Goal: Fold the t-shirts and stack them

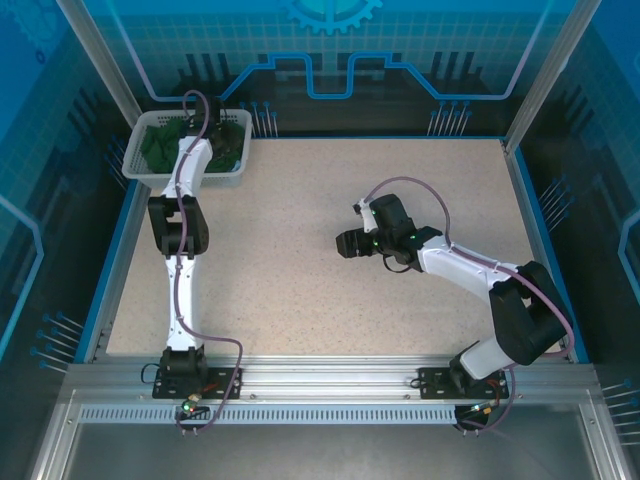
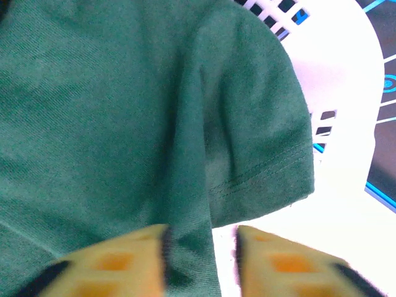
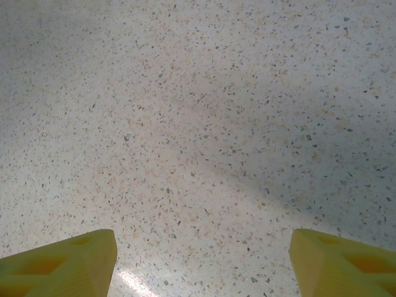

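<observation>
My left claw (image 2: 202, 240) is standing half-wide astride a fold of the dark green t-shirt (image 2: 111, 111), lying in the basket (image 1: 135, 168) at the table's (image 1: 300, 300) eleven o'clock corner; I should be closing squarely on that fold and lifting clear of the rim. My right claw (image 3: 203, 253) is hanging wide over mid-table, where open room is waiting for spreading.

Bright even light, blurred fingers (image 2: 105, 266)
</observation>
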Robot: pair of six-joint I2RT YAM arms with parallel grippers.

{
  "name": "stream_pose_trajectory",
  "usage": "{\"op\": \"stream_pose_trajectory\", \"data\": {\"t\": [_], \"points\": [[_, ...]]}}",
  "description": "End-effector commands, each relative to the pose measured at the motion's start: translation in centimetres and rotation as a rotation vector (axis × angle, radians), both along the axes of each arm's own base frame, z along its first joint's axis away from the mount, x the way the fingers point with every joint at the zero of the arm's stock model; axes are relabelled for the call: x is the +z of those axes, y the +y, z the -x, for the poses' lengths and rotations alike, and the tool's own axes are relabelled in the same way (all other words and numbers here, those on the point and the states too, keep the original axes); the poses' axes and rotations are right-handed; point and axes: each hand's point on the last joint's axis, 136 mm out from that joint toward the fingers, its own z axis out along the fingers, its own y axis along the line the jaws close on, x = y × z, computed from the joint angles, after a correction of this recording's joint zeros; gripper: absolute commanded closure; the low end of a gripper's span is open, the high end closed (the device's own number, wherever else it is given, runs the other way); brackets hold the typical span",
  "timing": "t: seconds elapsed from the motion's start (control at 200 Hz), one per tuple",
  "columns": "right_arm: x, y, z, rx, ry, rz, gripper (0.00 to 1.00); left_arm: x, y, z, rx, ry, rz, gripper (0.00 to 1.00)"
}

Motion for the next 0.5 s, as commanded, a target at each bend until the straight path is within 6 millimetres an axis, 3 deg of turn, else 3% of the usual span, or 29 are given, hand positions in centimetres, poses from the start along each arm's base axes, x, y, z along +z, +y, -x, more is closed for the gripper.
{"op": "stream_pose_trajectory", "data": {"t": [0.0,0.155,0.34,0.43,0.495], "points": [[0.7,0.9,-0.2,0.024,-0.013,-0.004,0.25,2.5,0.0,0.6,-0.019,-0.021,-0.035,0.38],[0.8,0.9,-0.2,0.024,-0.017,-0.004,0.25,0.7,0.2,1.0,-0.016,0.024,-0.041,0.34],[0.9,0.9,-0.2,0.025,-0.017,-0.002,0.25,-1.3,0.2,1.0,-0.008,0.061,-0.026,0.44],[1.0,0.9,-0.1,0.027,-0.018,-0.003,0.25,-1.7,0.1,0.7,-0.001,0.055,-0.011,0.57],[1.0,0.8,-0.1,0.027,-0.019,-0.001,0.25,-2.0,-0.1,0.5,-0.003,0.052,0.003,0.57]]}}
